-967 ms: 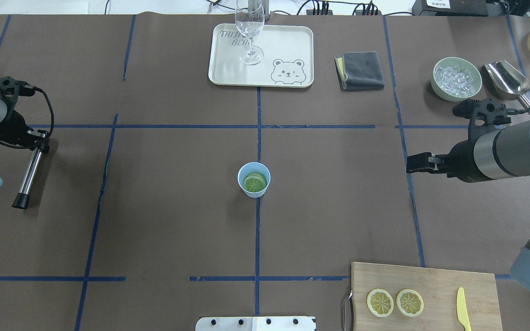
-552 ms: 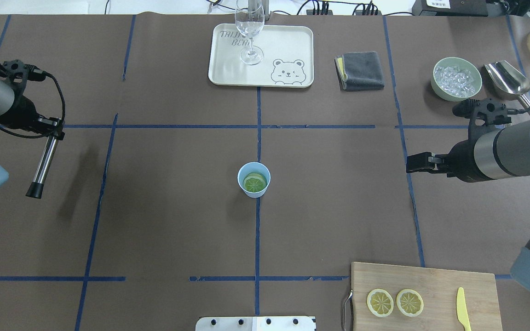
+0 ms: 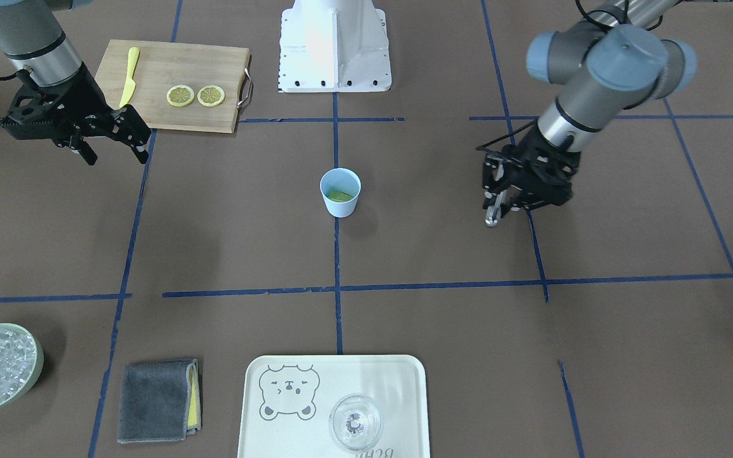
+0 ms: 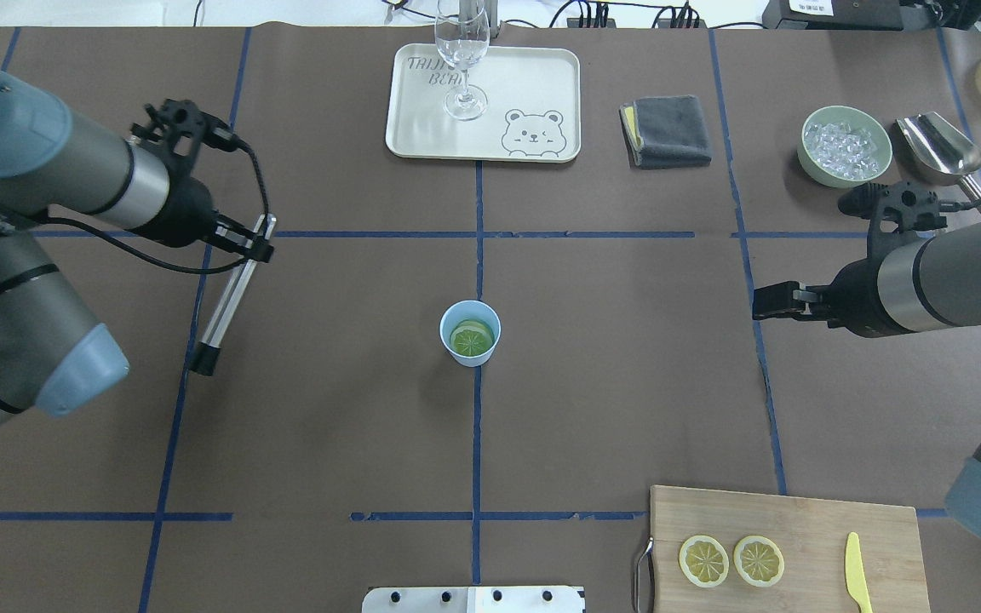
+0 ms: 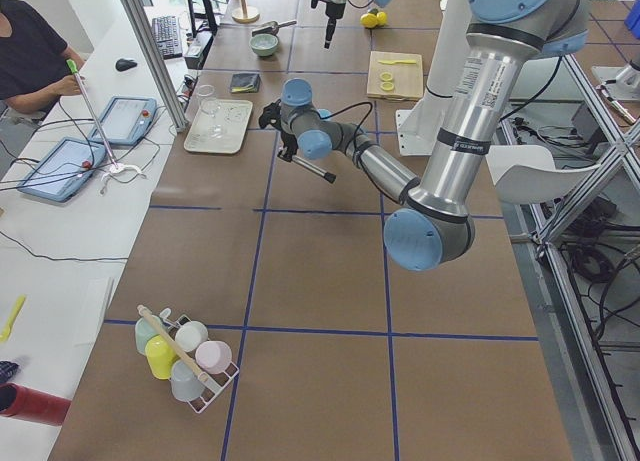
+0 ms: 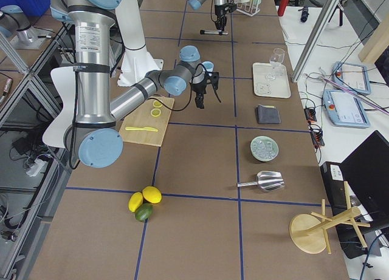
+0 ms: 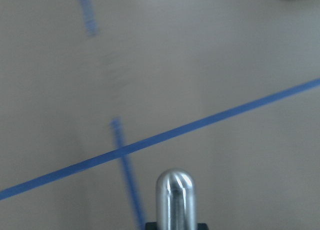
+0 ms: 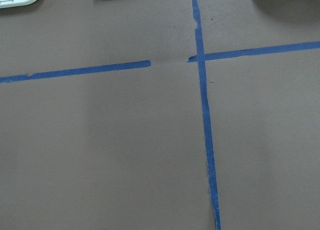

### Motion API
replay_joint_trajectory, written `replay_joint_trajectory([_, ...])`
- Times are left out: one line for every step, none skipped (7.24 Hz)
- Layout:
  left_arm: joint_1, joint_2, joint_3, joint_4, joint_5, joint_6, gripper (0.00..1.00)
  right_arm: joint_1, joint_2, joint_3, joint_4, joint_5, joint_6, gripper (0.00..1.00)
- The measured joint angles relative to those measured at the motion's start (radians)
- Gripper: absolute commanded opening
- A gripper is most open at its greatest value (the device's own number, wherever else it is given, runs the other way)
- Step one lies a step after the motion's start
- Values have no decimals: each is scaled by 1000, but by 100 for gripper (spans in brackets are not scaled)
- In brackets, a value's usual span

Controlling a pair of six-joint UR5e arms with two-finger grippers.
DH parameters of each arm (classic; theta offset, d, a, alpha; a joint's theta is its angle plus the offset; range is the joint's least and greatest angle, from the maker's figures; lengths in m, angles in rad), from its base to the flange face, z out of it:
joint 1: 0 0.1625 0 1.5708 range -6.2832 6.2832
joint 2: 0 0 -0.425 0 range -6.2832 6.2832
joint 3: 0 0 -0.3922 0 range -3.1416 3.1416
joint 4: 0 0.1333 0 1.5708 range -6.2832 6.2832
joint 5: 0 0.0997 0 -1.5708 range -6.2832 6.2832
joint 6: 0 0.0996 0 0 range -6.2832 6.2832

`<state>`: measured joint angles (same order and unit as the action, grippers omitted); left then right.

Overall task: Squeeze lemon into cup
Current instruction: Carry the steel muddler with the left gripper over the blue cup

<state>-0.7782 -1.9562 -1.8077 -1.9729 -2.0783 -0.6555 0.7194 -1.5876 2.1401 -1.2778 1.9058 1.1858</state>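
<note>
The light-blue cup [image 4: 470, 334] stands at the table's middle with a lemon slice [image 4: 471, 339] lying flat inside it; both also show in the front view, the cup [image 3: 340, 192] and the slice [image 3: 340, 196]. My left gripper [image 4: 252, 243] is left of the cup, well apart from it. It is shut on a silver metal rod [image 4: 226, 300] with a black tip that slants down toward the table. The rod's rounded end fills the bottom of the left wrist view [image 7: 174, 197]. My right gripper [image 3: 114, 147] is open and empty, far to the cup's right.
A wooden cutting board [image 4: 797, 511] at the front right holds two more lemon slices [image 4: 703, 560] and a yellow knife [image 4: 857, 572]. At the back are a tray [image 4: 542, 77] with a clear glass [image 4: 462, 51], a grey cloth [image 4: 668, 129], a bowl of ice [image 4: 846, 146] and a scoop [image 4: 940, 149].
My left arm has swung in from the table's left edge toward the middle, carrying the rod with it. The right arm, cup and lemon slice have not moved.
</note>
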Motion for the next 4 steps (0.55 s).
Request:
replay_joint_trajectory([38,-55,-25,-6,50,-15,0,0,0,1,0,0,0,100])
replay_joint_trajectory([68,-93,-63,-27,122,-20,0,0,1,2,0,-1,0,100])
replay_joint_trajectory([110,-115,-96,-80,234,-25,0,1,1,2,0,-1,0,100])
replay_joint_trajectory([168,-122,-105,-182,391,-28,0,2,1,4,0,-1,0,100])
